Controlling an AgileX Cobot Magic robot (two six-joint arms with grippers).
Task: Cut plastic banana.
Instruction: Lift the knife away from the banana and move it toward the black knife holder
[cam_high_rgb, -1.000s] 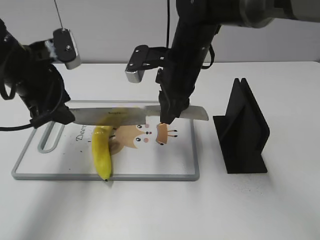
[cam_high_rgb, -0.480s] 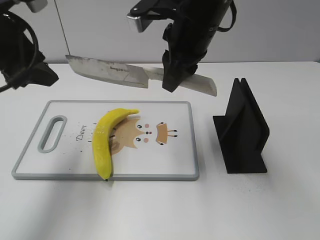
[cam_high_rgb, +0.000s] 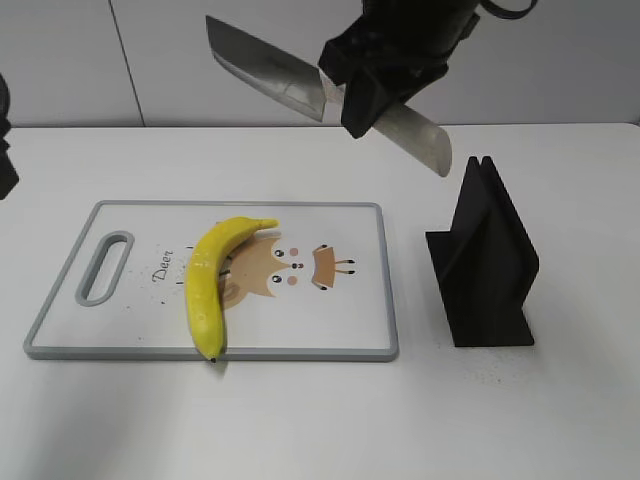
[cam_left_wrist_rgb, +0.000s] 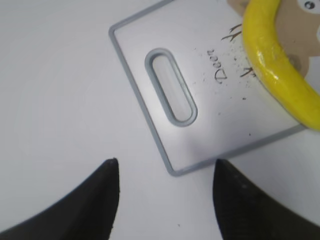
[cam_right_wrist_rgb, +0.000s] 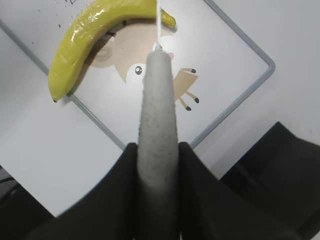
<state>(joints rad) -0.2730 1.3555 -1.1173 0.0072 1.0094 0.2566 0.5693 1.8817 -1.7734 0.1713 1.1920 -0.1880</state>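
Banana (cam_high_rgb: 205, 285) lies (uncut) below right gripper (cam_high_rgb: 372, 92).

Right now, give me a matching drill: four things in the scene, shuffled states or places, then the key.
Things:
1. plastic banana
2. knife
3. black stand
4. left gripper

States:
A. open, over bare table near the board's handle end
B. held up in the air by the right gripper
C. lying whole on the cutting board
D. on the table right of the board

Pairs: 1-C, 2-B, 3-D, 4-A
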